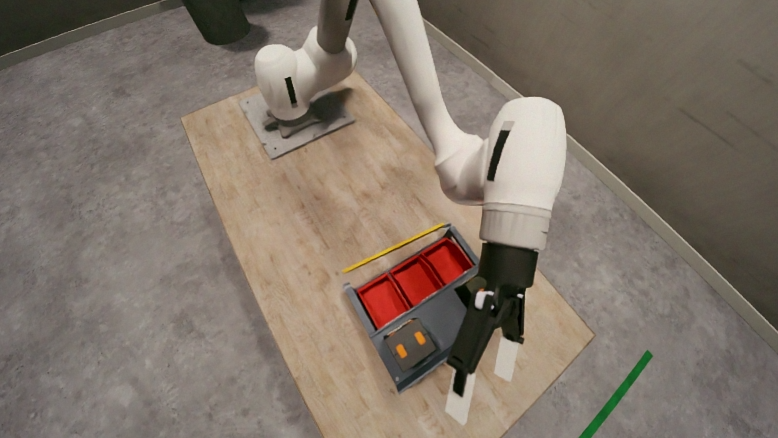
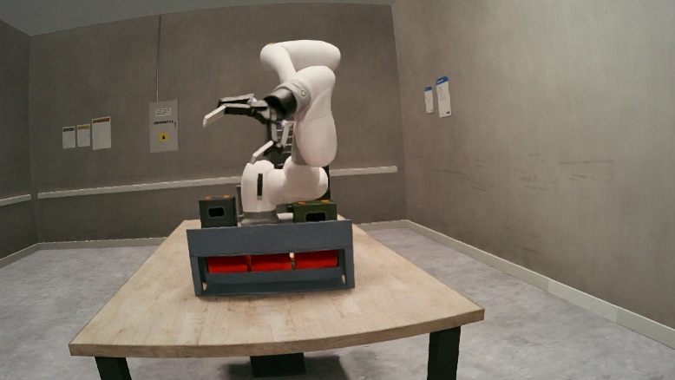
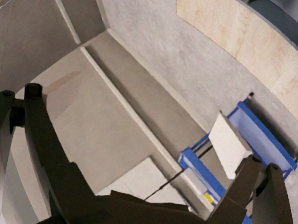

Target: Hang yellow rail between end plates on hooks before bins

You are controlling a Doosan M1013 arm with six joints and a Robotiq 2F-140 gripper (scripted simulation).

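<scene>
The yellow rail [image 1: 394, 248] lies along the far side of the grey rack [image 1: 442, 315] [image 2: 269, 238], just beyond its three red bins [image 1: 416, 277] [image 2: 250, 263]. I cannot tell whether it rests on the hooks or on the table. The rack hides it in the exterior view. My gripper [image 1: 481, 386] [image 2: 232, 137] [image 3: 148, 106] is open and empty. It hangs high above the table's near right part, past the rack's end and well away from the rail. The wrist view shows wall, floor, a table corner and a blue frame with a white panel between the fingers.
The rack stands on a wooden table [image 1: 283, 217] [image 2: 283, 316]. A dark box with orange marks [image 1: 409, 345] [image 2: 217, 211] sits on the rack. A second box [image 2: 312, 210] is partly behind my gripper in the top view. The arm's base plate [image 1: 296, 127] is at the far end.
</scene>
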